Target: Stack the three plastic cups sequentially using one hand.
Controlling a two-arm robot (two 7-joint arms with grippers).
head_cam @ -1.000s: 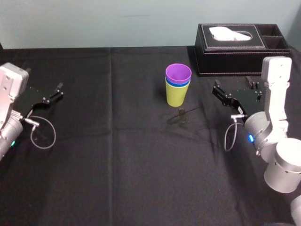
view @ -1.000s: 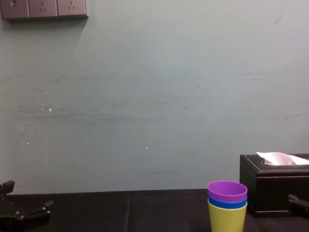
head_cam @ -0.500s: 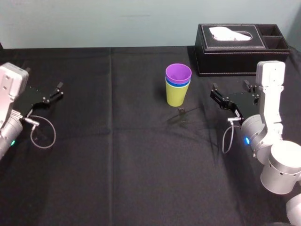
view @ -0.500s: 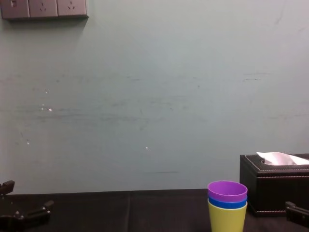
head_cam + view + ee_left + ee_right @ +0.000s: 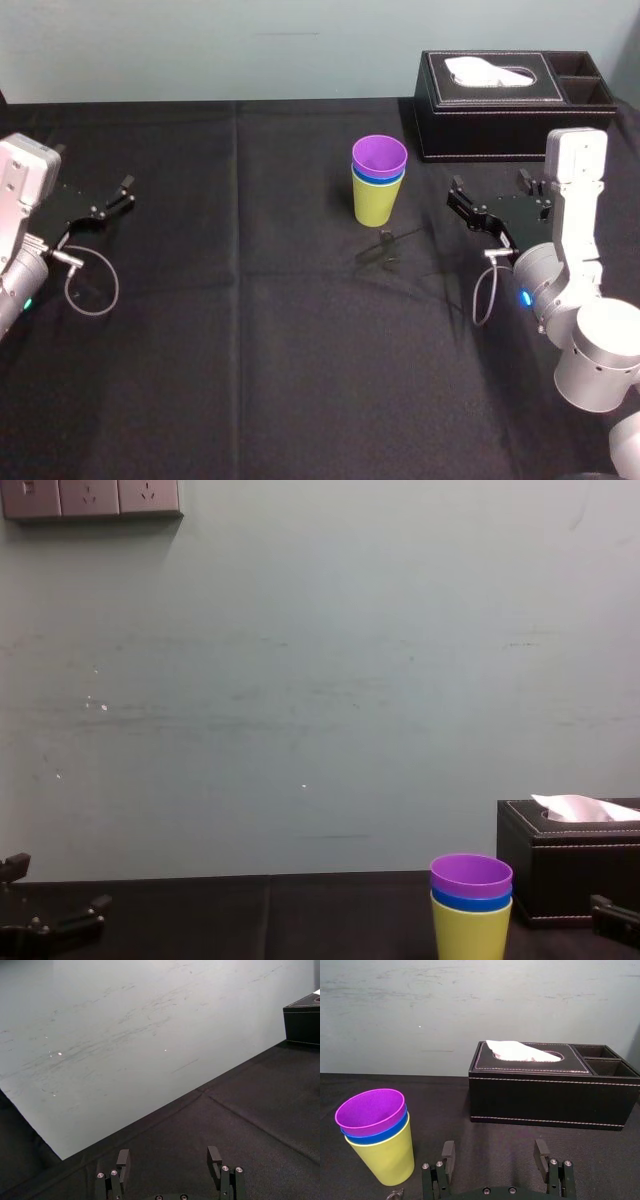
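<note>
The three cups stand nested upright on the table, purple in blue in yellow-green, just left of the open, empty right hand, far nearer than the open left hand.

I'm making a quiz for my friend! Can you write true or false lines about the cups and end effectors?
The purple cup tops the stack. True.
The yellow-green cup lies on its side. False: it stands upright at the bottom.
The right end effector grips the cups. False: it is open, beside them, holding nothing.
The blue cup is in the middle. True.
The left end effector is open, far left. True.
</note>
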